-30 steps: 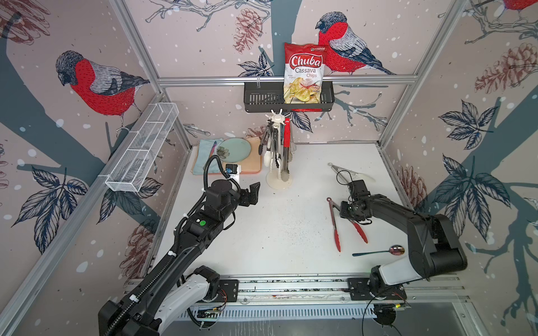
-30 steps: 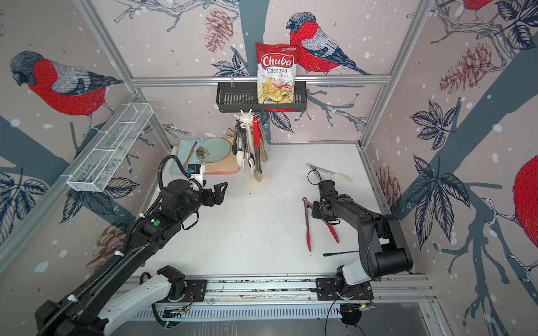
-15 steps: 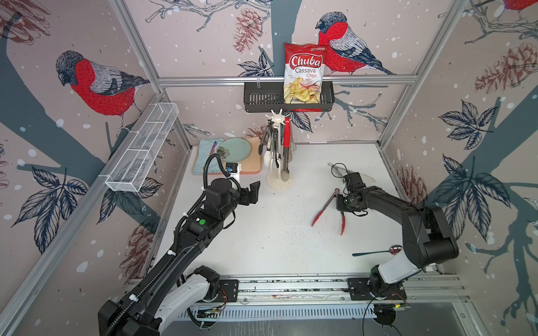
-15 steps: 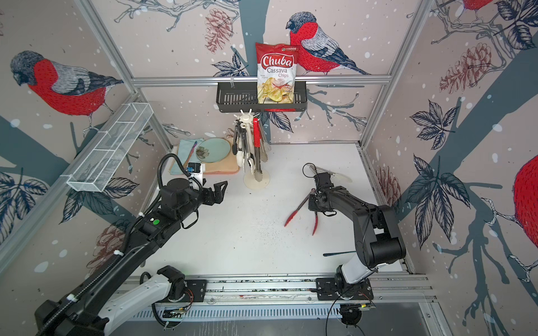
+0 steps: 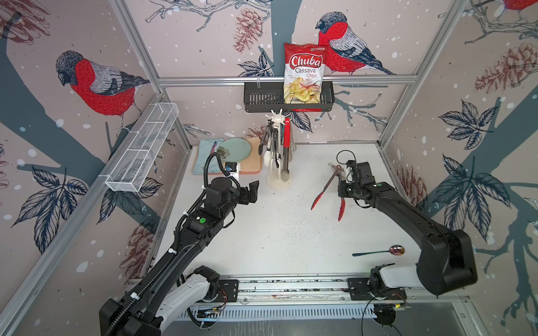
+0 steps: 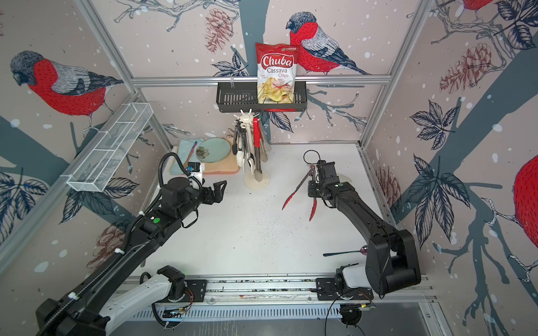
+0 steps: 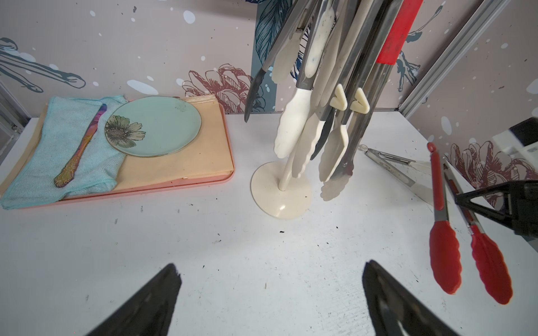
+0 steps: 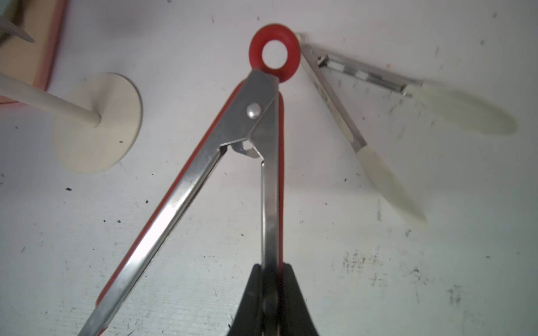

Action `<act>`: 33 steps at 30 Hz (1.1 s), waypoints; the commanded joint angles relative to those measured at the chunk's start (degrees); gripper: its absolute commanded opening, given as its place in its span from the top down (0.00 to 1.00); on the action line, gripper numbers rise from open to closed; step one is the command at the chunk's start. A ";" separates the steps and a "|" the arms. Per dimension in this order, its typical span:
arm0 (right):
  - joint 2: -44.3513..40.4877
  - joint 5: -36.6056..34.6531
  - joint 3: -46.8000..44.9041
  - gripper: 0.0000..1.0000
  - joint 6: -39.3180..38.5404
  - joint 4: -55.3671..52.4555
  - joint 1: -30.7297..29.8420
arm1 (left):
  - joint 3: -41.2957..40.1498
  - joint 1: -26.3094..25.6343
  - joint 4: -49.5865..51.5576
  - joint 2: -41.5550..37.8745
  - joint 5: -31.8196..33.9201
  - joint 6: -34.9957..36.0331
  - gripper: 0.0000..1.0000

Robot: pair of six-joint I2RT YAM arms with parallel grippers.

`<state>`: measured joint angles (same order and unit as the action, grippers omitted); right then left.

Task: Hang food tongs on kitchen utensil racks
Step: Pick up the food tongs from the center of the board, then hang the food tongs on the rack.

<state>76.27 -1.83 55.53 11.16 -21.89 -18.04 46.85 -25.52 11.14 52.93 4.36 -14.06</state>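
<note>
Tabletop (image 5: 276,232) is the biggest thing before me, white and scuffed, with both my arms reaching over it. Toward its back stands the cream rack (image 5: 274,184), its pole rising from a round base. Several hanging tongs (image 7: 294,131) bunch around the pole: white-tipped, black-tipped, steel and 1 red-handled. Beside the rack, on my left, lies an orange tray (image 7: 174,171) carrying a blue cloth (image 7: 67,136) and a green plate (image 7: 157,125). My left pincer (image 7: 270,264) hovers near the rack's base with its jaws spread wide. My right pincer (image 8: 270,270) is clamped on 1 steel arm of the red-tipped tongs (image 8: 177,197), out to the rack's right, and their 2 arms splay from a red ring. Just beside that ring, white-tipped tongs (image 8: 378,171) lie flat on the tabletop. A dark-handled spoon (image 5: 378,251) lies near the front edge, well apart from the rack.
</note>
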 commanded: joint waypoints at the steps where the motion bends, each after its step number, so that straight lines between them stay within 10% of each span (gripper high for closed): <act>1: -5.88 -1.37 -0.07 0.99 -5.59 7.09 -2.78 | 0.54 0.38 -1.00 0.07 1.38 -0.49 0.04; 10: -13.68 -0.77 0.29 1.00 -12.94 18.50 -9.45 | 0.26 0.56 -1.56 -0.07 1.68 -1.47 0.04; 33: 4.48 7.76 17.43 1.00 -22.45 26.37 -20.54 | -0.85 0.62 0.22 -2.34 2.24 -1.65 0.04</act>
<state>79.66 3.68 71.40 -10.59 1.26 -38.22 46.17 -24.99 11.49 50.92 6.09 -15.05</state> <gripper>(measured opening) 0.120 0.962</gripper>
